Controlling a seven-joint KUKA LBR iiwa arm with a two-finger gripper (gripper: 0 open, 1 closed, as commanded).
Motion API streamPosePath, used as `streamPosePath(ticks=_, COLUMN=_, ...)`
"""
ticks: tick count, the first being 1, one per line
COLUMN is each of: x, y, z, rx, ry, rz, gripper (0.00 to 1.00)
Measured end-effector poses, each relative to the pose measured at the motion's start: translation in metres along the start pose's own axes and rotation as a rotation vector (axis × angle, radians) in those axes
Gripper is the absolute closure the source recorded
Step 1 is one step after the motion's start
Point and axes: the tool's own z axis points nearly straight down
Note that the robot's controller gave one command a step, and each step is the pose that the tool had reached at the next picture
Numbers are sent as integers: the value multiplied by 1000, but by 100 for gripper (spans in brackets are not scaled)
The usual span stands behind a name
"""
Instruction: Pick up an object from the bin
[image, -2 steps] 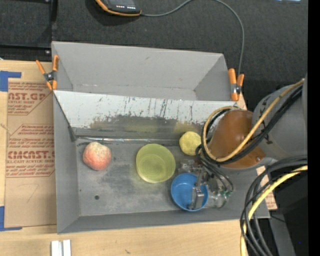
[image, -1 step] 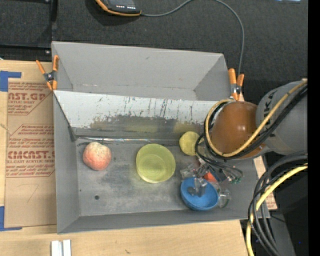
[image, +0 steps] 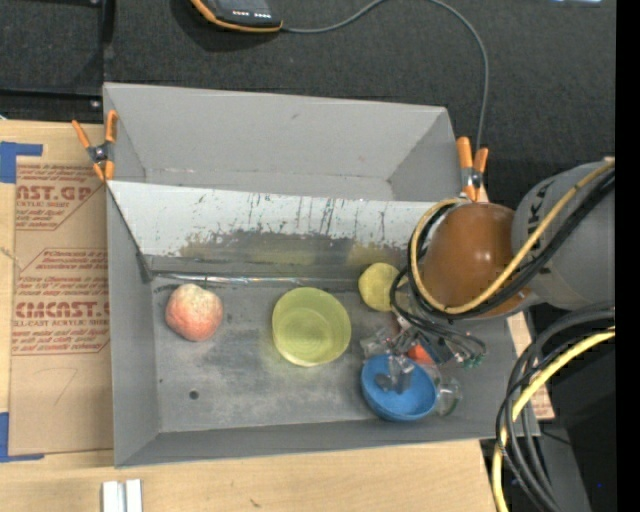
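Pincer (image: 402, 368) is low in the grey bin (image: 260, 130), directly over a round blue dish (image: 385, 400). The dish rim shows on the near side of the pincer and to both sides of it. Whether the pincer is open or closed: cannot tell. Nothing seen gripped.

- Yellow-green bowl (image: 311, 326): just beside the pincer, on the view's left, upright.
- Yellow lemon-like fruit (image: 376, 286): just beyond the pincer, partly behind the arm's orange cover (image: 470, 255).
- Pink peach-like fruit (image: 195, 312): well apart, far to the left of the pincer.
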Motion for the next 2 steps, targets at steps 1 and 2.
streamPosePath(ticks=1, x=1, y=1, z=-9, rx=-3, ry=4, rz=0, gripper=100)
streamPosePath(ticks=2, x=2, y=2, z=-25, rx=-5, ry=7, rz=-1, gripper=100)
